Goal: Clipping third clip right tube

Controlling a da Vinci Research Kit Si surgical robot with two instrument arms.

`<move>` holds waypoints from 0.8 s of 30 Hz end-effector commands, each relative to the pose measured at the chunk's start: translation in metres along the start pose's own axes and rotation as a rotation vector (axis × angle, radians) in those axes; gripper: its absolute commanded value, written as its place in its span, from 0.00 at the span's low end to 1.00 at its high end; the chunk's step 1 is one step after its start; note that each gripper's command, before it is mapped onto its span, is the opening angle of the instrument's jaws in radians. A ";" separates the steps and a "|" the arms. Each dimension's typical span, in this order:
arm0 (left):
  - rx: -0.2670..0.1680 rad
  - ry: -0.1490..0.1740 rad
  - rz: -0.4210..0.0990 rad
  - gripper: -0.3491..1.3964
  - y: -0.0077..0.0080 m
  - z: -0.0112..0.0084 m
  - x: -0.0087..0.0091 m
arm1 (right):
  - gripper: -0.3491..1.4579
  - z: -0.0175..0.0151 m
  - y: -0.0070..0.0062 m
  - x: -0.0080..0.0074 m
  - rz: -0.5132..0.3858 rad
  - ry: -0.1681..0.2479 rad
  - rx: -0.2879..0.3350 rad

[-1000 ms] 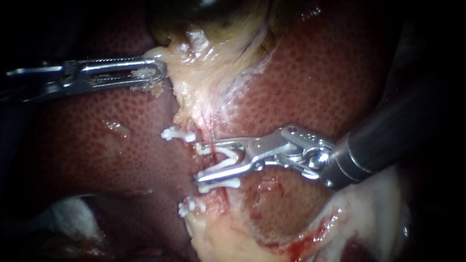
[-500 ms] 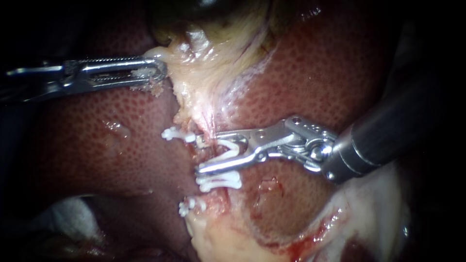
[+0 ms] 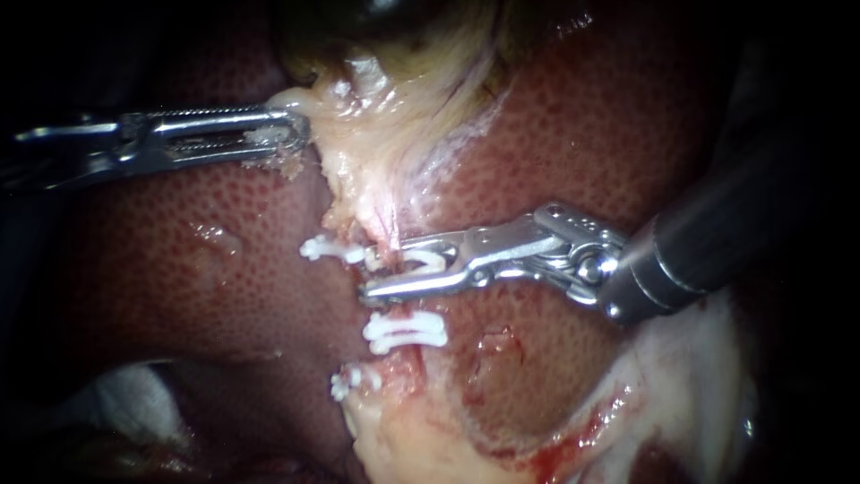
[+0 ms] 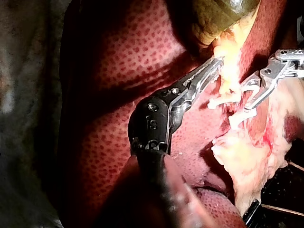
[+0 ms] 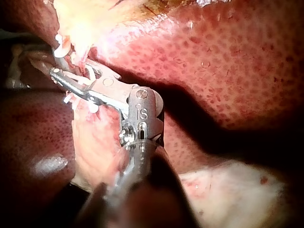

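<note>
The right instrument's (image 3: 385, 267) jaws pinch a clip (image 3: 423, 262) almost closed around the tube (image 3: 392, 237), so locking and release look left to do; the left instrument's (image 3: 296, 134) jaws grip pale tissue (image 3: 358, 134).

left instrument (image 3: 300, 134): bright steel jaws, long and slim, slotted down the middle, fine teeth on the inner edges. Behind them sits the left wrist housing (image 4: 152, 124), black, with silver screw heads and pale stamped marks. A black round shaft runs behind that housing.

right instrument (image 3: 381, 267): shorter steel jaws. Holed steel link plates and a round pivot pin sit ahead of the right wrist housing (image 5: 142, 114), silver-grey steel, also stamped. Behind it is a glossy dark grey shaft with thin ring grooves.
</note>
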 end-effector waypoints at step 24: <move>0.001 0.000 0.001 0.00 0.0000 0.0001 -0.0001 | 0.00 -0.0009 0.0002 -0.0014 0.118 -0.010 -0.008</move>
